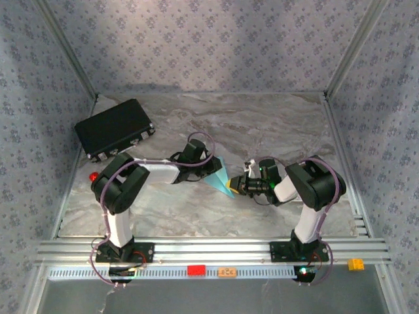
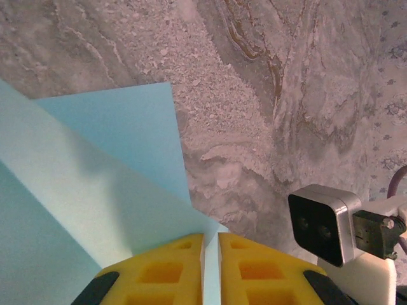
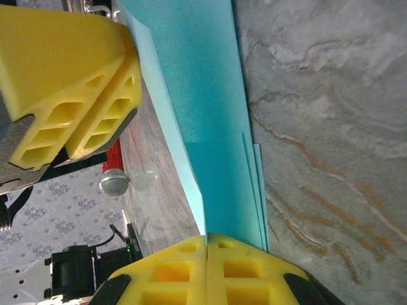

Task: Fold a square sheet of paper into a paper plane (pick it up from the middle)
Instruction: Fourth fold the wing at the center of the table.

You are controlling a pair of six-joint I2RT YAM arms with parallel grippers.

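A: Step in hand?
B: Mid-fold, by the look of it. The thin light cyan-blue paper sheet [image 1: 219, 174], already creased into layers, is being held between the arms near the centre of the grey marbled tabletop [image 2: 267, 95].
A: Grippers?
B: The left gripper [image 2: 211, 238] is pinching one edge, yellow jaws nearly together. The right gripper [image 3: 206, 240] is clamping the layered end, jaws fully together.
A: Next?
B: Probably pressing the crease flat, which is calling for one grip loosening without the layers slipping.
A: Count?
B: One sheet, one black rectangular case [image 1: 114, 136], one small red microphone [image 1: 93, 176], two grippers.
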